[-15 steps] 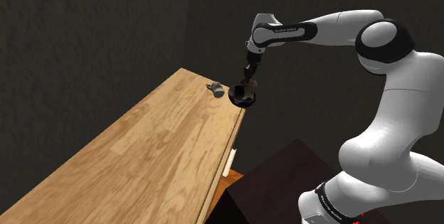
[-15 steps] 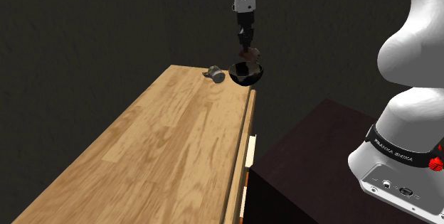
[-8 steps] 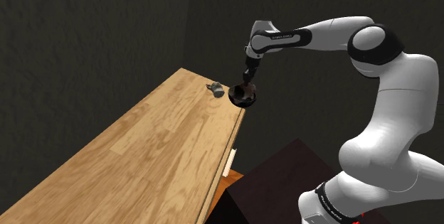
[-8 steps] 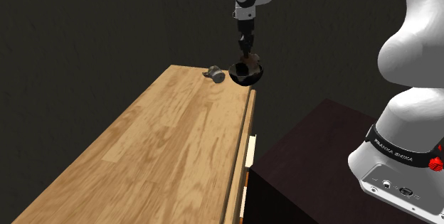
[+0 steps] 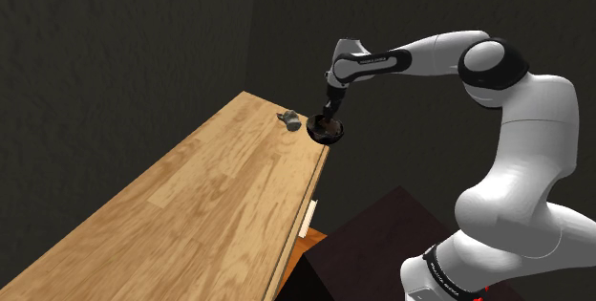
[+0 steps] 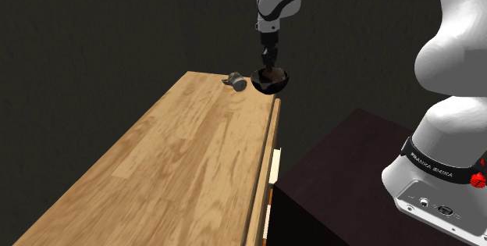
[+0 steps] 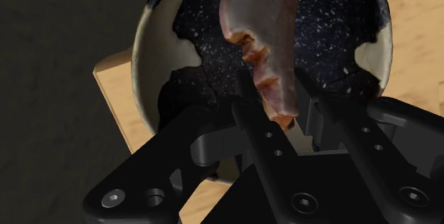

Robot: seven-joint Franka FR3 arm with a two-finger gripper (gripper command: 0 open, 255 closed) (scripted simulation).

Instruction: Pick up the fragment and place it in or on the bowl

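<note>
A black speckled bowl (image 5: 326,133) (image 6: 270,81) with a pale chipped rim (image 7: 144,59) stands on the far corner of the wooden table (image 5: 191,213), by its edge. My gripper (image 5: 327,118) (image 6: 269,63) (image 7: 276,107) points straight down into the bowl. It is shut on a reddish-brown fragment (image 7: 260,38), a long curved shard clasped at one end between the fingers. The shard's free end hangs inside the bowl (image 7: 334,23), over its dark inner surface. I cannot tell whether the shard touches the bowl.
A small grey object (image 5: 287,118) (image 6: 235,82) lies on the table just beside the bowl, toward the wall. The table's long edge (image 6: 269,166) runs next to the dark box stand (image 6: 351,166). Dark walls close off the far side.
The gripper has come down with the fragment, from just above the bowl to inside its rim. The arm's elbow has dropped. The bowl and the grey object have stayed put.
</note>
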